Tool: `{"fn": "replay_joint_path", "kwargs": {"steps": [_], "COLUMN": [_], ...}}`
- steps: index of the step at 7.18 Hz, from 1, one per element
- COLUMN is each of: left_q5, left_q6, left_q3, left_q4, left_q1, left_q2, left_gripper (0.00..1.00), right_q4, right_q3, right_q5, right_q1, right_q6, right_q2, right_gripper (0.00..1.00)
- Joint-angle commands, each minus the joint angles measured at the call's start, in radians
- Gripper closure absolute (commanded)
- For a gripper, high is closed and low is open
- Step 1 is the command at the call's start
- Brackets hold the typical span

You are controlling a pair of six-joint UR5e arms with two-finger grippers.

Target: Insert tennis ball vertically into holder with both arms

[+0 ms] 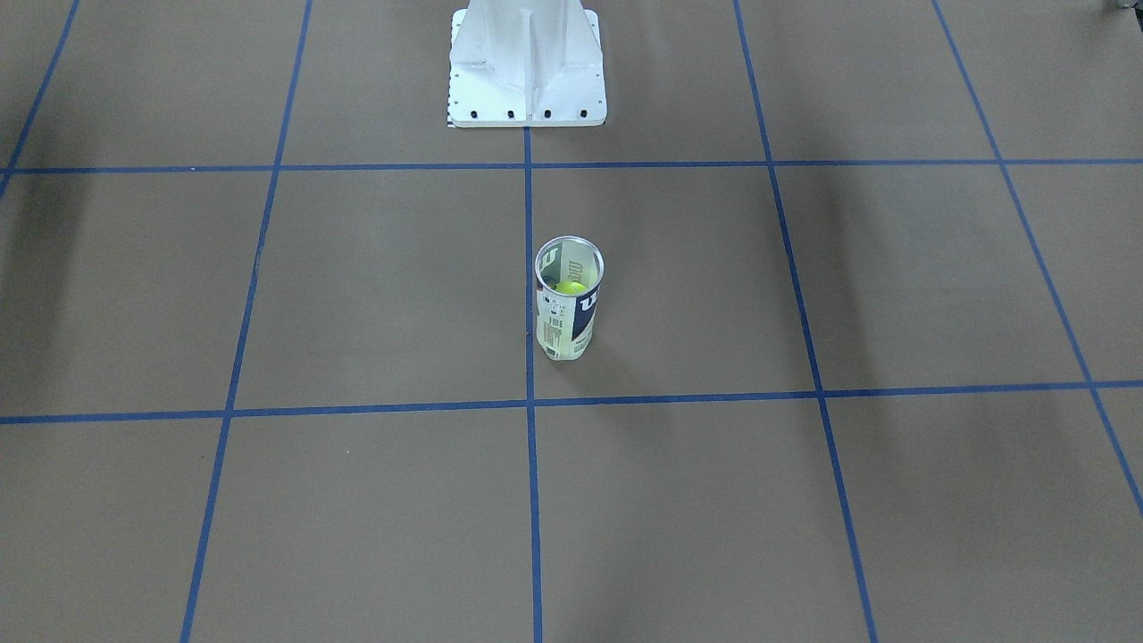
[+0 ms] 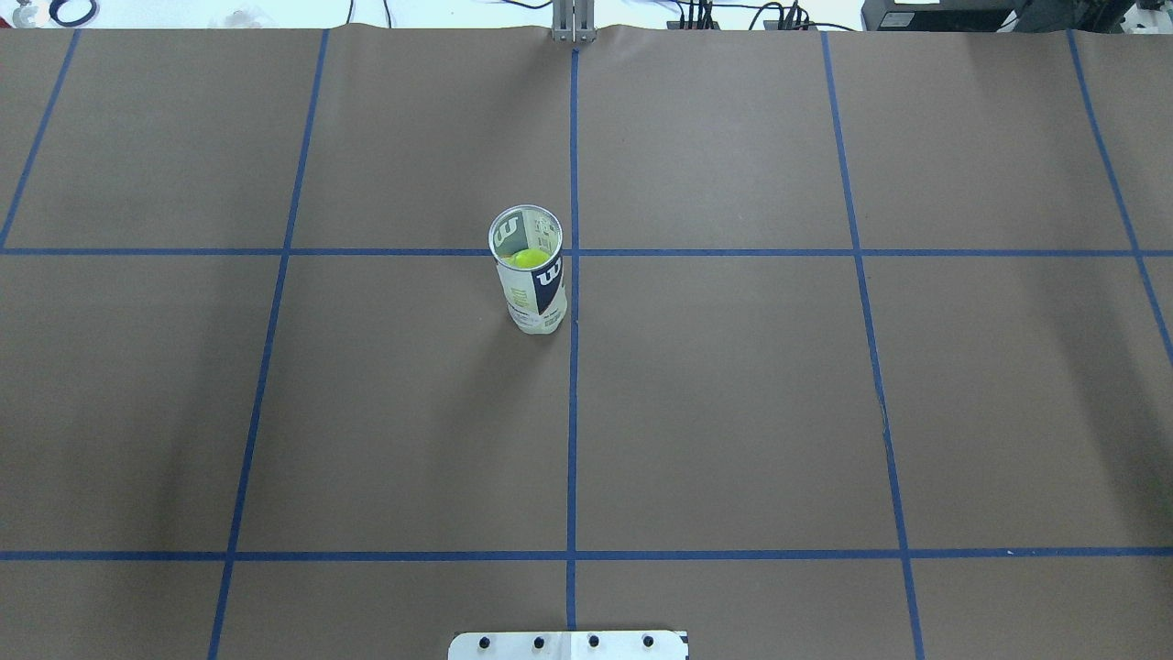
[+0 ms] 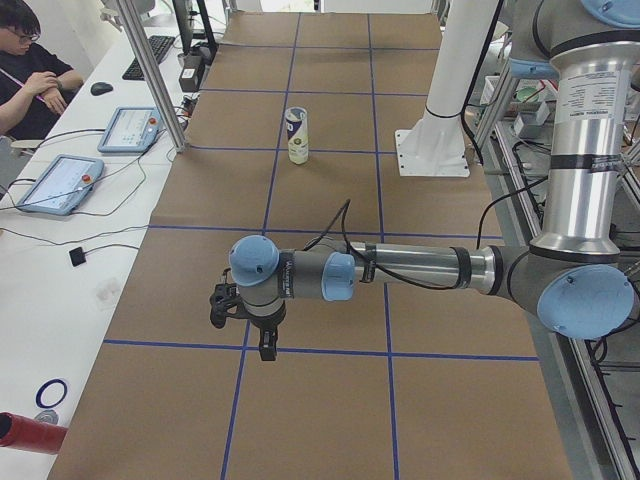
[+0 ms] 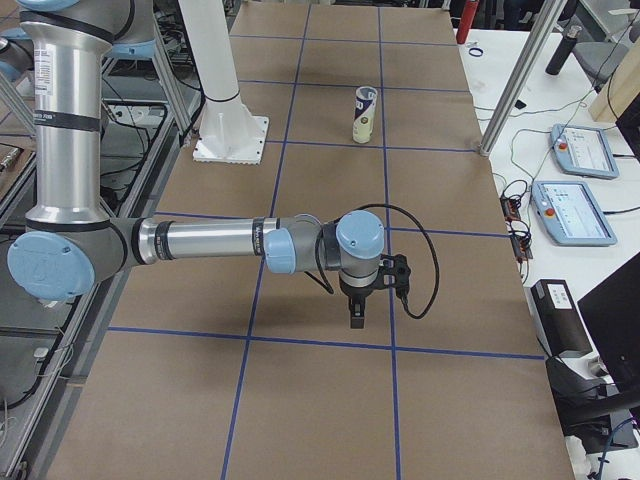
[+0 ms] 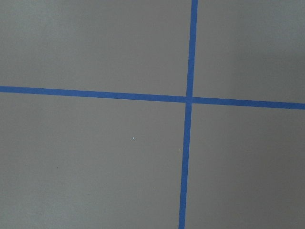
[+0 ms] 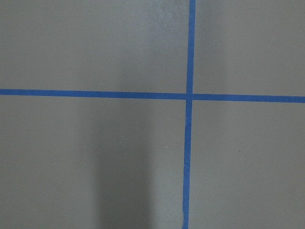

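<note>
Since left hand (image 3: 268,348) and right hand (image 4: 356,318) show only in side views, cannot tell whether open or closed. Both hang over counter (image 2: 733,412), well apart from holder (image 2: 533,284). Holder upright near counter centre, mouth open, tennis ball (image 2: 527,258) inside. Thin clear plastic: likely light, slick, easily dented. Best hold: mid-body on label, gentle squeeze.

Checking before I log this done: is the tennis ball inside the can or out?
Inside. The yellow-green tennis ball shows through the open top of the upright clear plastic cylindrical can.
</note>
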Motion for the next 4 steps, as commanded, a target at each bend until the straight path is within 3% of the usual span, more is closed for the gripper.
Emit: {"fn": "replay_joint_path", "kwargs": {"steps": [1, 4], "left_q5": [-0.002, 0.000], "left_q6": [0.000, 0.000], "left_q3": [0.000, 0.001], "left_q4": [0.000, 0.000], "left_q1": [0.000, 0.000], "left_q2": [0.000, -0.005], "left_gripper": [0.00, 0.00], "right_q4": [0.000, 0.000], "right_q3": [0.000, 0.000], "right_q5": [-0.001, -0.001], "right_q1": [0.001, -0.001], "right_q6": [0.000, -0.001], "right_q2": [0.000, 0.001], "right_gripper": [0.00, 0.00]}}
